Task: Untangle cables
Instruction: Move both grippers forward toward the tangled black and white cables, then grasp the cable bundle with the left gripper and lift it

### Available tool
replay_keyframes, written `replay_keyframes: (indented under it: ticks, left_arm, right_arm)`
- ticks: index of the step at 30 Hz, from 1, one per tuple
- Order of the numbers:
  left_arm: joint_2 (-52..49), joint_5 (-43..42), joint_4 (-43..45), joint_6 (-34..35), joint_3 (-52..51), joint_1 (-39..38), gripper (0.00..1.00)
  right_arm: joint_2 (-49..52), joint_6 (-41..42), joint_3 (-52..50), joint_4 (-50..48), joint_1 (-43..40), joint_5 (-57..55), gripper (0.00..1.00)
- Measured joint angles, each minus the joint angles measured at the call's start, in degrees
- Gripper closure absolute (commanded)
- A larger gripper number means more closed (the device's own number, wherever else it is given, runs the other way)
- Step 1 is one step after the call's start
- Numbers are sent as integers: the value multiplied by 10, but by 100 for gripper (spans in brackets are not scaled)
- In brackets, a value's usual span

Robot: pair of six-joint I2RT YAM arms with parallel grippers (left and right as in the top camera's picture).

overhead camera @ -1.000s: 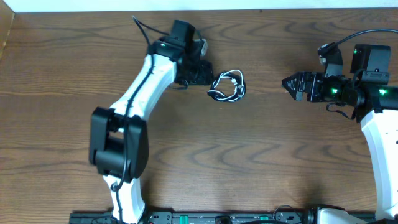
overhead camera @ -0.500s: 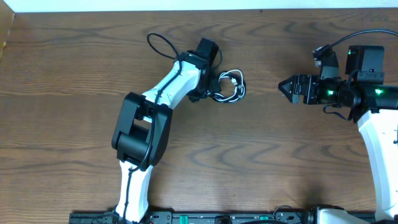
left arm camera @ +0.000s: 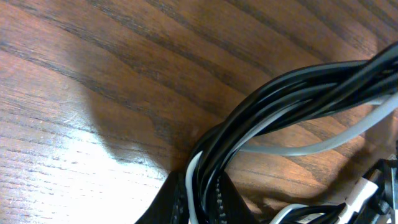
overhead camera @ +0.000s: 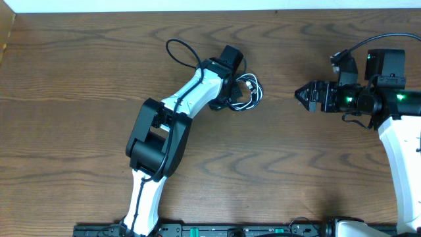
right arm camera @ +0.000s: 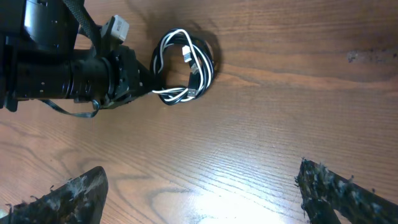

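Observation:
The cables (overhead camera: 250, 92) lie as one small tangled bundle of black and white cords on the wooden table, right of the table's middle top. My left gripper (overhead camera: 233, 94) is at the bundle's left edge and shut on it. In the left wrist view, black and white strands of the cables (left arm camera: 280, 106) run between the closed tips of the left gripper (left arm camera: 202, 199). My right gripper (overhead camera: 299, 94) hovers to the right of the bundle, pointing at it, open and holding nothing. In the right wrist view the cables (right arm camera: 186, 71) show beyond the wide-apart fingers (right arm camera: 68, 196), next to the left gripper (right arm camera: 144, 84).
The wooden table (overhead camera: 276, 164) stretches around the bundle. The left arm's own thick black cable (overhead camera: 181, 49) loops behind its wrist. A white wall edge runs along the table's far side.
My left arm has swung right to the bundle and its jaws have shut on the cords. The right gripper has drifted slightly left and stays open.

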State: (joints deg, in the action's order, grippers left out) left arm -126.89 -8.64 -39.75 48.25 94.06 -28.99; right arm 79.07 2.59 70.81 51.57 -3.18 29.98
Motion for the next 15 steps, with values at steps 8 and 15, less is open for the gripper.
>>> replay_keyframes:
  ticks: [8,15]
  left_arm:
    - [5,-58,29,-151,0,3,93]
    - [131,-91,27,-287,-2,3,92]
  right_arm:
    - [0,28,0,-7,3,0,13]
    - [0,88,0,-49,24,0,37]
